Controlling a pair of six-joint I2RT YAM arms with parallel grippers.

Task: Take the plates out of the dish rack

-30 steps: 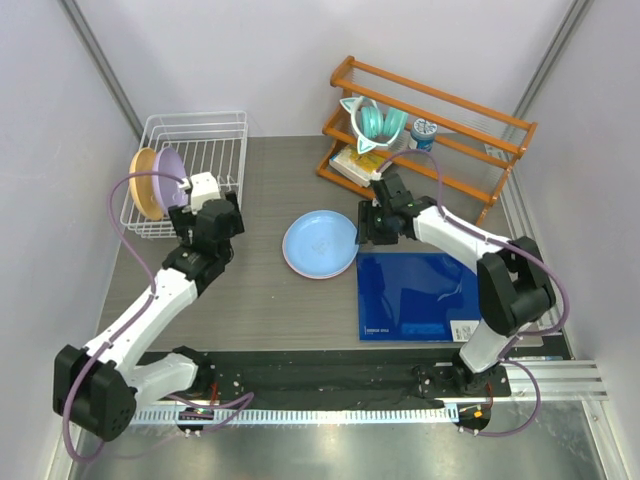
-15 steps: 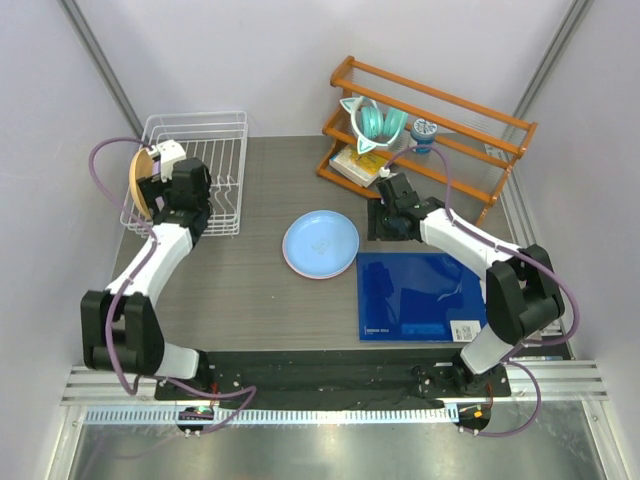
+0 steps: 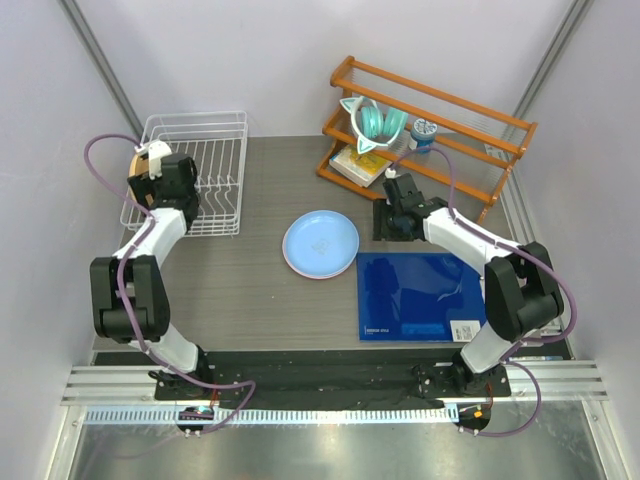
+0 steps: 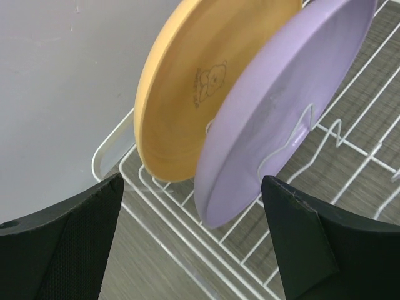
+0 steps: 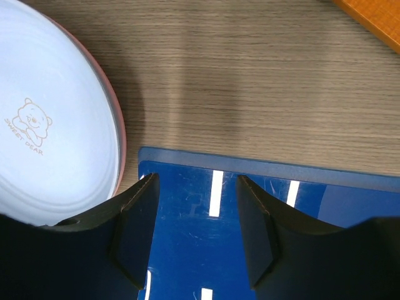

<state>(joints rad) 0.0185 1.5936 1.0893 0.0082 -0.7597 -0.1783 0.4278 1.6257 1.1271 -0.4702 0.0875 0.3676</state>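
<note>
My left gripper [image 4: 190, 247] hangs spread wide and empty at the dish rack [image 3: 215, 150], which is crowded into the table's [image 3: 250, 290] far-left corner against the wall [image 4: 56, 75]. The yellow-orange plate [image 4: 200, 81] and lavender plate [image 4: 281, 106] stand on edge just ahead of its fingers. My right gripper [image 5: 197, 231], parted and holding nothing, hovers over the blue mat's [image 5: 250, 206] corner, just beside the blue plate [image 5: 50, 137] stacked on the pink plate [image 5: 120, 140].
</note>
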